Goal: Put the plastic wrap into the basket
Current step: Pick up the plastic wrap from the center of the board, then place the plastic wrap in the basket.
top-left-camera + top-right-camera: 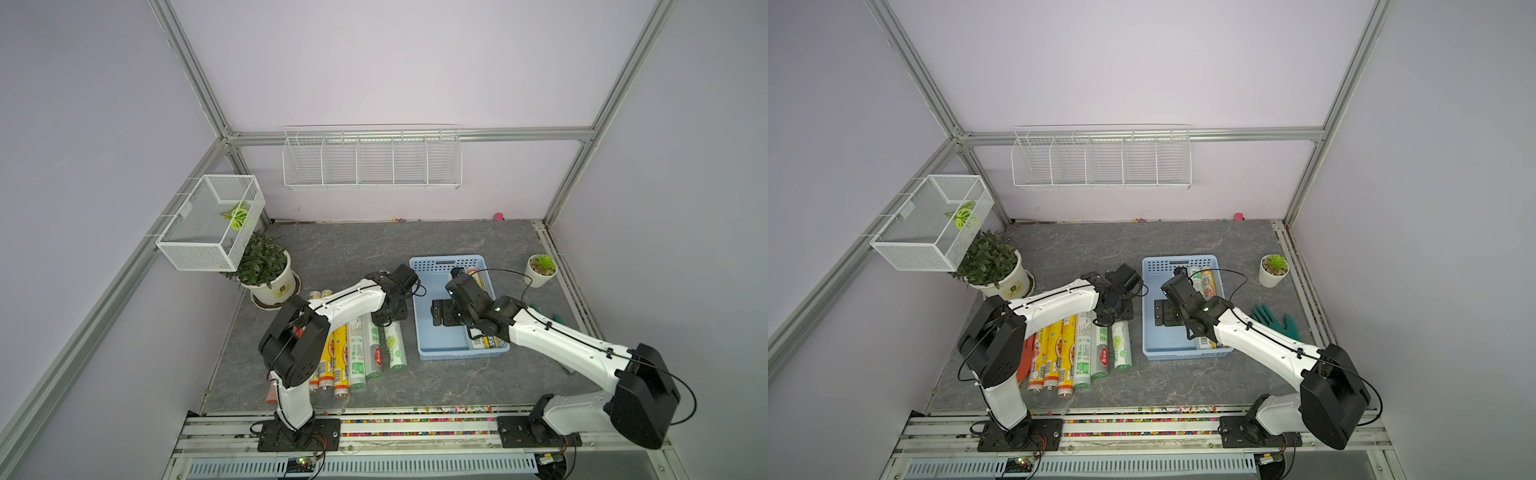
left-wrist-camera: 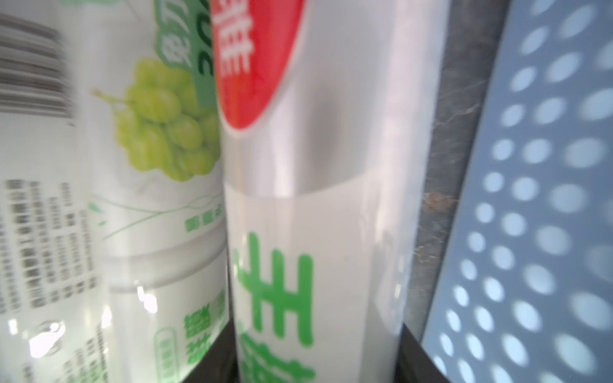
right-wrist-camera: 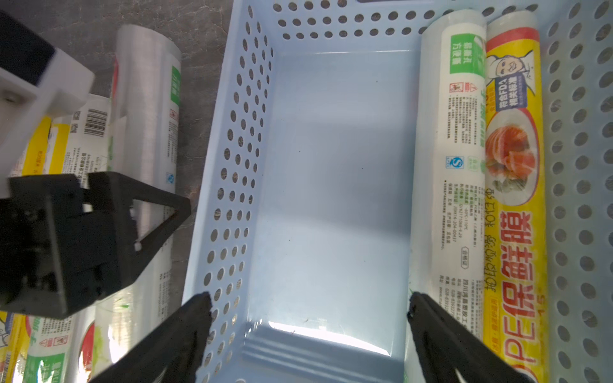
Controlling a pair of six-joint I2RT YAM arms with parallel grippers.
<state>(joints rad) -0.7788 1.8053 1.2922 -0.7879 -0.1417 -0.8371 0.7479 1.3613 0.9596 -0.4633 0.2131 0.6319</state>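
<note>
**The left gripper clamps a whitish roll, the right gripper hangs open over the basket**

Nearest the arm bases, six rolls of plastic wrap lie side by side on the grey table, three yellow on the robot's left and three whitish with green print toward the basket. Toward the row's far end the left gripper's fingers press both sides of the whitish roll, the one closest to the basket. Just right of the row sits the light blue basket, with a green-printed roll and a yellow roll touching each other along its right wall. The right gripper hangs above the basket's floor, left of those two, its fingers spread wide and gripping nothing. Farther back stand a leafy potted plant on the left and a small succulent pot on the right; a wire-mesh box and a long wire rack hang on the walls beyond
</note>
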